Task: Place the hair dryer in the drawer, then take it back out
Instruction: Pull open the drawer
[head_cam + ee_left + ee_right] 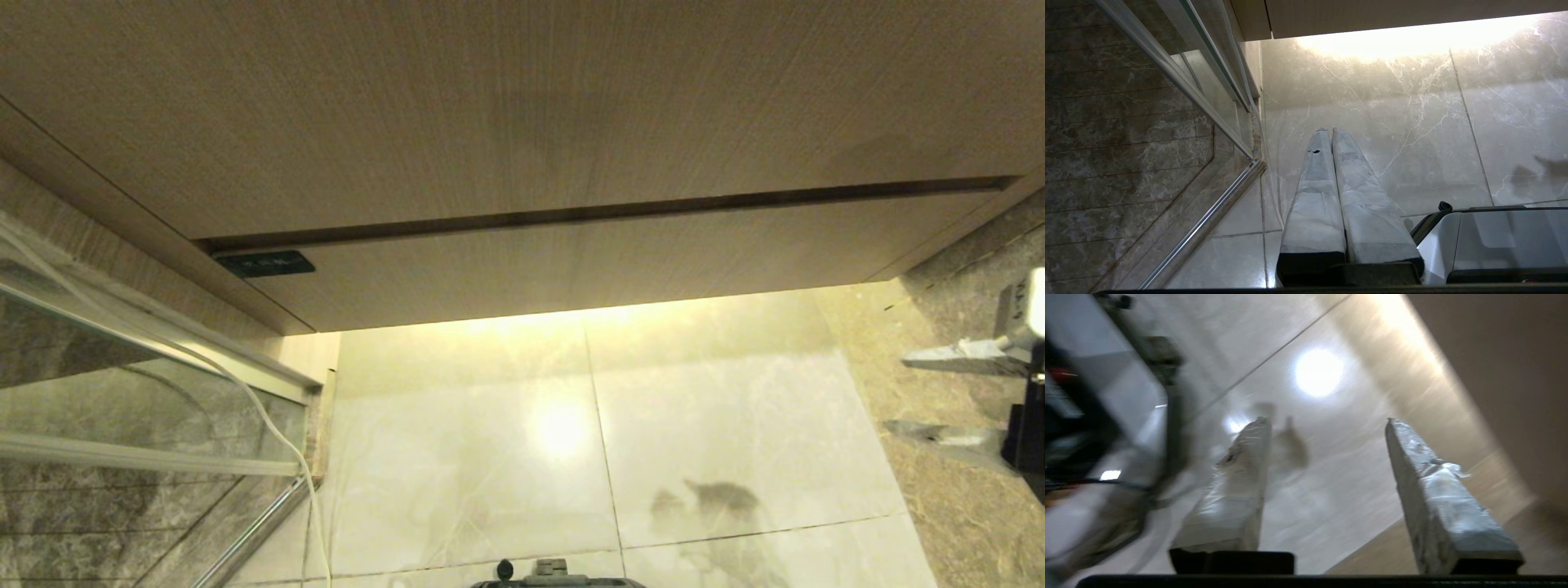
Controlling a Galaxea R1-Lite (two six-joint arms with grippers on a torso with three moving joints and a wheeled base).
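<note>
1. Your drawer (588, 261) sits closed across mid-frame of the head view; no hair dryer shows in any view.
2. Right gripper (918, 392), at the right edge, has its jaws apart and empty; left gripper (1329, 132) has its jaws together.
3. You're at the opening step: catch the drawer's front and pull.

1. Warm yellow light spills from beneath the light wood-grain cabinet front (571, 269) onto the glossy pale marble floor tiles (735, 425).
2. A round glare spot (559, 426) shines on the tiles.
3. The cabinet face is dim.
4. The right wrist view is motion-blurred; the left wrist view is sharp.
</note>
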